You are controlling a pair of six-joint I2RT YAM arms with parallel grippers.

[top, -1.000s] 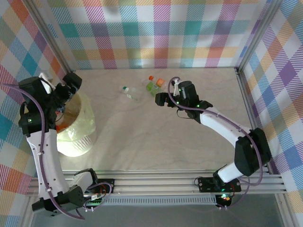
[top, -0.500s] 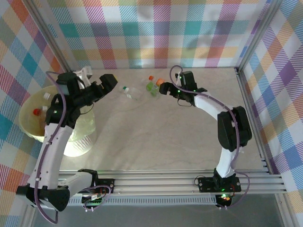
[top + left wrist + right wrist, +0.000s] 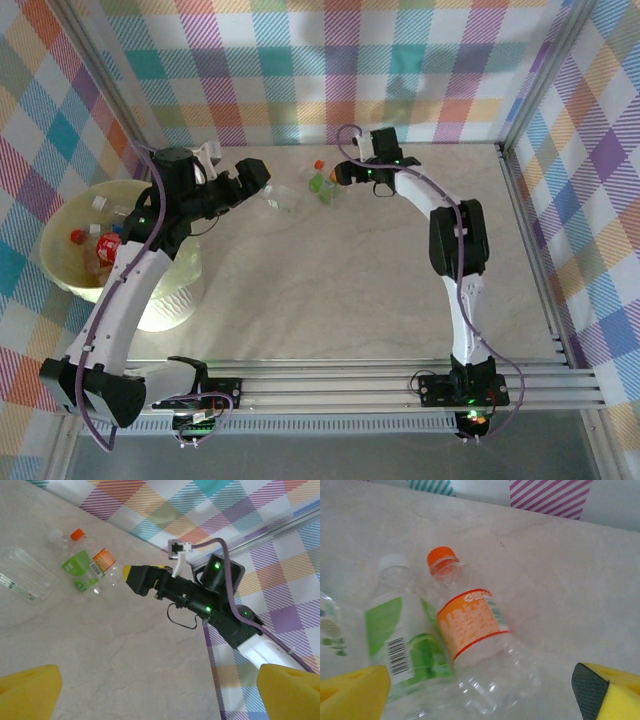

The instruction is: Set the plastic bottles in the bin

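Since these bottles look like thin, empty plastic, I judge they will be light, springy and slick. They are apt to roll or squirt sideways if pinched near the cap, so the fuller middle, across the label, looks the safest hold. My right end effector point(image 3: 338, 176) is at the far middle of the worktop point(image 3: 330, 290) with its fingers spread, poised over a cluster lying flat. In it an orange-labelled bottle point(image 3: 472, 625) with an orange cap touches a green-labelled bottle point(image 3: 395, 645) with a white cap on its left. My left end effector point(image 3: 252, 178), also spread and holding nothing, is just left of a clear bottle point(image 3: 280, 198) lying near that cluster. The bin point(image 3: 165, 295) stands at the left edge, with several bottles inside, one showing a red cap. The base of the orange-labelled bottle lies just inside the bottom of my right wrist view. A third bottle is cut off at that view's left edge. My left arm covers part of the bin, so I cannot count its contents.
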